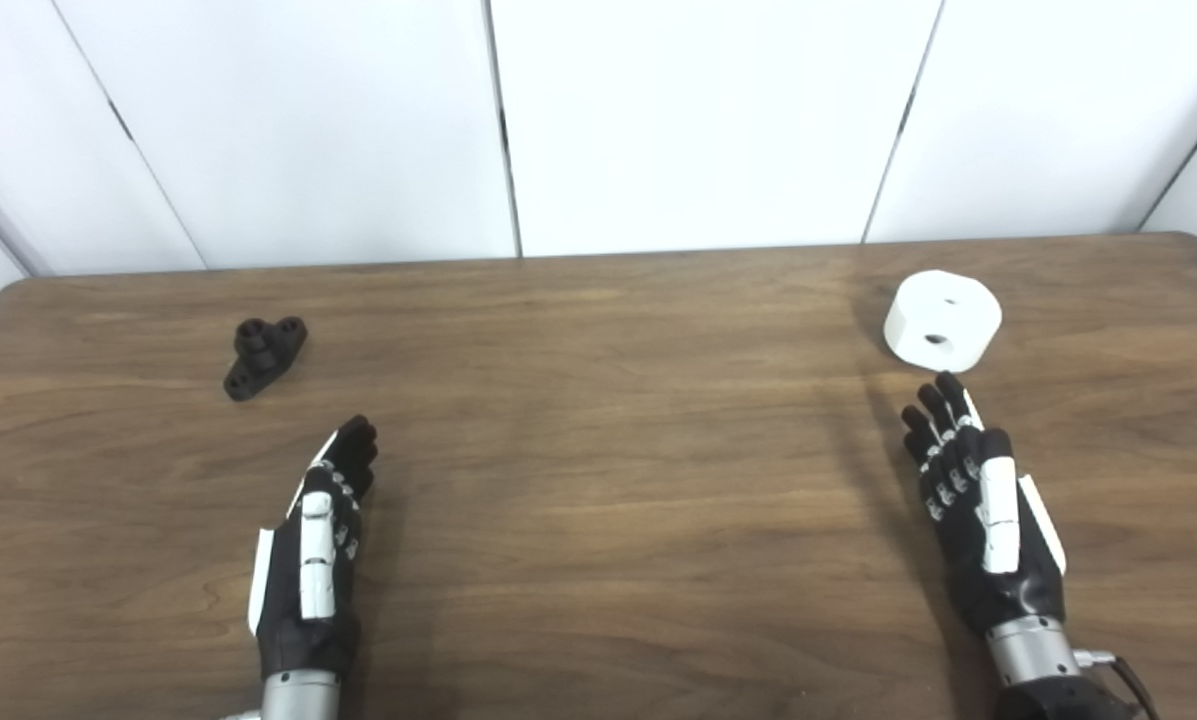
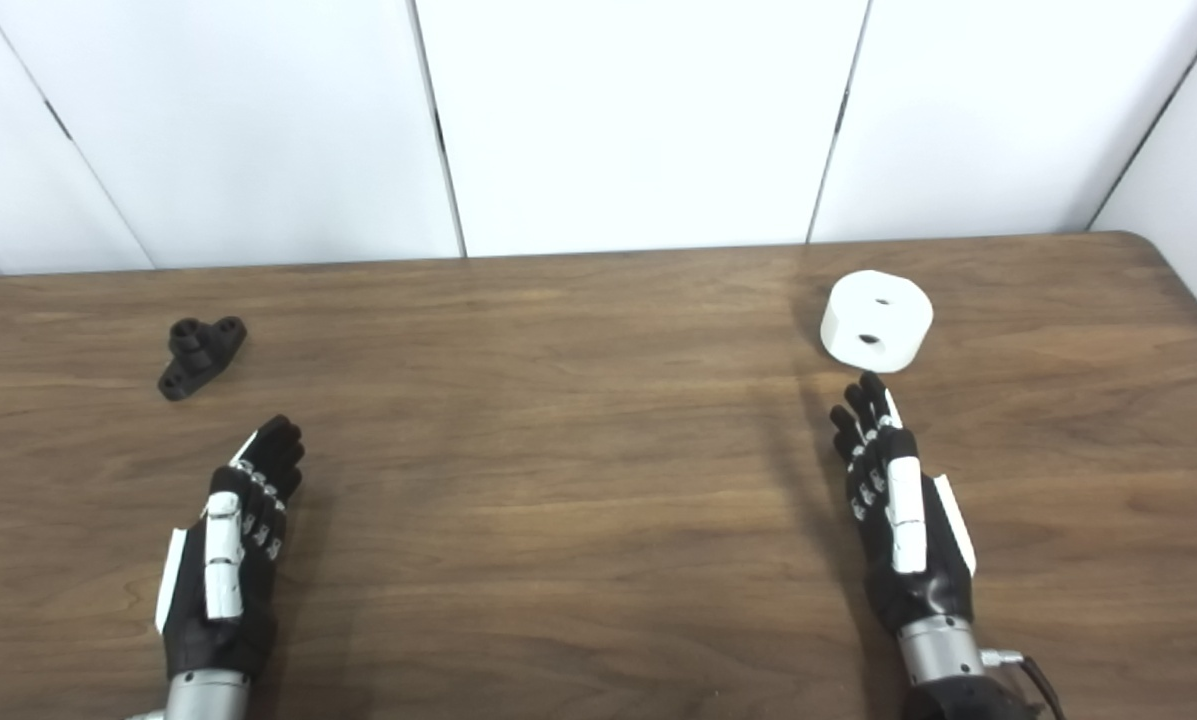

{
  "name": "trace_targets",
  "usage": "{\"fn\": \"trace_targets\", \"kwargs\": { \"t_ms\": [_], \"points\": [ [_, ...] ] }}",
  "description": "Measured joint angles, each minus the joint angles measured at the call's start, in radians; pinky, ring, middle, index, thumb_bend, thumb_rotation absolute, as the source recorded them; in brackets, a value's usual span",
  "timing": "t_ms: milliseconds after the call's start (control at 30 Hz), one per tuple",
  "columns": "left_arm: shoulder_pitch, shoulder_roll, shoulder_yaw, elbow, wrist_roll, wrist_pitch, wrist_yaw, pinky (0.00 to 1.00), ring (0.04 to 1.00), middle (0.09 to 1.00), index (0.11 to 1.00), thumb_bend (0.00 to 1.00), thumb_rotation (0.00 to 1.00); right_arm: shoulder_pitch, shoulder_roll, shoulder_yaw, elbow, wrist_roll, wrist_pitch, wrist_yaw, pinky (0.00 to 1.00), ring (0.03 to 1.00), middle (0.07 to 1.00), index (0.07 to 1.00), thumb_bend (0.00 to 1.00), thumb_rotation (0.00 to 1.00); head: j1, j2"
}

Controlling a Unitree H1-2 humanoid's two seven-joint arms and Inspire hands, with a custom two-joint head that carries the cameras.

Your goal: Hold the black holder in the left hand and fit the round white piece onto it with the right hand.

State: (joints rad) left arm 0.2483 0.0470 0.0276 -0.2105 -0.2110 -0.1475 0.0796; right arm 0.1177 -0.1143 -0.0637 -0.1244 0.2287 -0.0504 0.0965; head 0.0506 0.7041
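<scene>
A dark brown wood-grain table (image 1: 598,500) with rounded corners is being backed by a wall of plain white panels (image 1: 698,120) separated by thin dark seams. The black-and-white left hand (image 1: 316,545) is being held low over the near left part of the table, its fingers stretched forward and slightly apart, with nothing being grasped; its metal wrist is being cut off by the bottom edge. The black-and-white right hand (image 1: 983,510) is being held over the near right part of the table in the same released way, its fingers (image 1: 943,415) extended toward the far edge and nothing being gripped between them. Just beyond those fingertips, and apart from them, the round white plastic piece (image 1: 942,320) is being seen resting flat on the table near the far right corner, with two small dark holes showing, one on its top face and one on its near side. A shadow is being cast on the wood to the left of the right hand. Farther out on the other side, the small black plastic holder (image 1: 264,355) with a raised cylindrical boss and a flat flange is being seen lying on the table toward the far left, beyond the left hand and well apart from it. The holder and the white piece are being kept well apart, at opposite sides of the table.
</scene>
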Motion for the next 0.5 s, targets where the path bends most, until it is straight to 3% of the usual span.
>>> {"fn": "trace_targets", "kwargs": {
  "t_ms": [200, 367, 500],
  "points": [
    [0.0, 0.0, 0.0, 0.0, 0.0, 0.0, 0.0, 0.97, 0.932, 0.911, 0.873, 0.45, 0.9, 0.0, 0.0, 0.0, 0.0, 0.002, -0.001, 0.004, 1.0, 0.969, 0.987, 0.99, 0.51, 1.0, 0.003, 0.002],
    [0.0, 0.0, -0.002, 0.001, 0.0, -0.006, 0.0, 0.97, 0.94, 0.918, 0.878, 0.46, 0.89, 0.0, 0.0, -0.002, 0.0, 0.003, -0.001, 0.006, 1.0, 0.991, 0.999, 0.996, 0.5, 1.0, 0.086, -0.015],
    [-0.001, -0.002, -0.011, 0.002, 0.008, -0.016, 0.0, 0.93, 0.941, 0.93, 0.898, 0.48, 0.88, -0.001, -0.004, -0.007, 0.004, 0.01, -0.009, 0.012, 1.0, 0.999, 1.0, 1.0, 0.49, 1.0, 0.155, -0.077]
  ]
}}
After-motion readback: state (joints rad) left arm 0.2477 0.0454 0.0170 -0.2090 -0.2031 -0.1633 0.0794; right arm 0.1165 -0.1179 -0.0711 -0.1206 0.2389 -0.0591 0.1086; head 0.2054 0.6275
